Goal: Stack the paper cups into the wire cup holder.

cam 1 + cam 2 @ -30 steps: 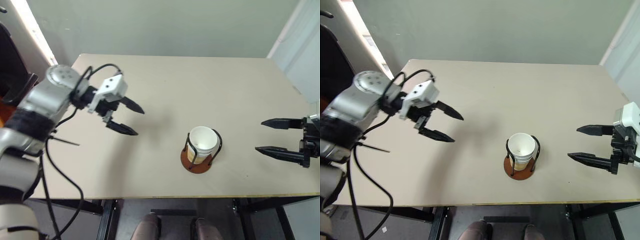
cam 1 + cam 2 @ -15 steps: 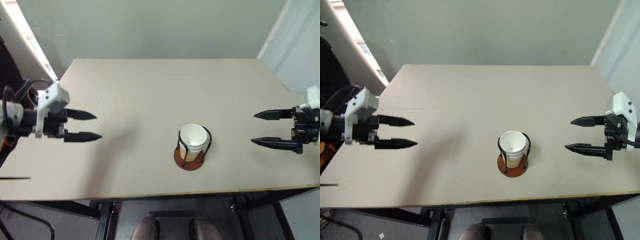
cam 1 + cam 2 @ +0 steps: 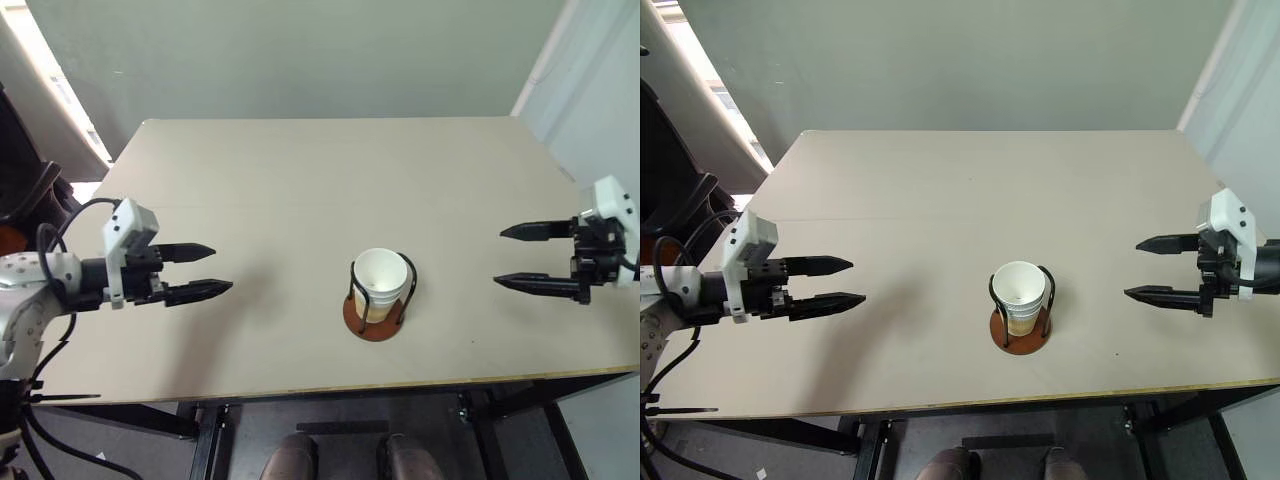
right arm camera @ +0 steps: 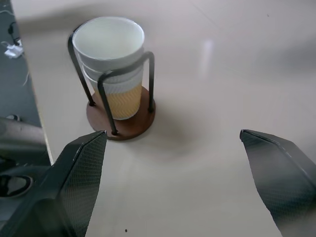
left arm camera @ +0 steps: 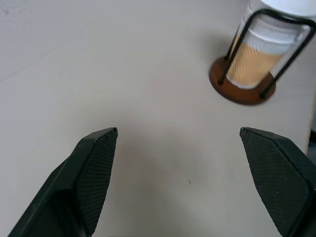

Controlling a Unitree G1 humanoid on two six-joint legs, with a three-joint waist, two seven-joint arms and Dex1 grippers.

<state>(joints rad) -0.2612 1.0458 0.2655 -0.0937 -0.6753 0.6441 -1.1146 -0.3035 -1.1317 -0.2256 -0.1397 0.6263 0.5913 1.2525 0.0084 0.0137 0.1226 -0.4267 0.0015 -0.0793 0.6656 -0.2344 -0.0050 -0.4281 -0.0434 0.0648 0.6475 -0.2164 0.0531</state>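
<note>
A: Paper cups (image 4: 109, 64) first, though we begin at our own tools: our left gripper (image 3: 207, 270) hangs above the near left part of the table (image 3: 300, 180), its two black fingers spread wide and holding nothing.

B: And our right gripper (image 3: 518, 256) mirrors it at the far right edge, fingers just as wide apart, also empty. Both point inward toward the middle.

A: We judge that pose to be a stand-off: each tool sits well apart from the wire cup holder (image 4: 121, 126), so neither can knock it.

B: Agreed. Moving outward, the holder stands upright between us, near the front edge of the table, its reddish-brown disc flat on the surface and the black wire arches rising around the cups.

A: The cups sit nested inside those arches, one in another. We see stepped white rims and the tan wall of the lowest cup behind the wire. How many are nested we cannot count surely.

B: The arches are there to keep the stack from tipping, and the stack does stand straight.

A: We see no loose cup on the tabletop, so we judge the stacking done.
</note>
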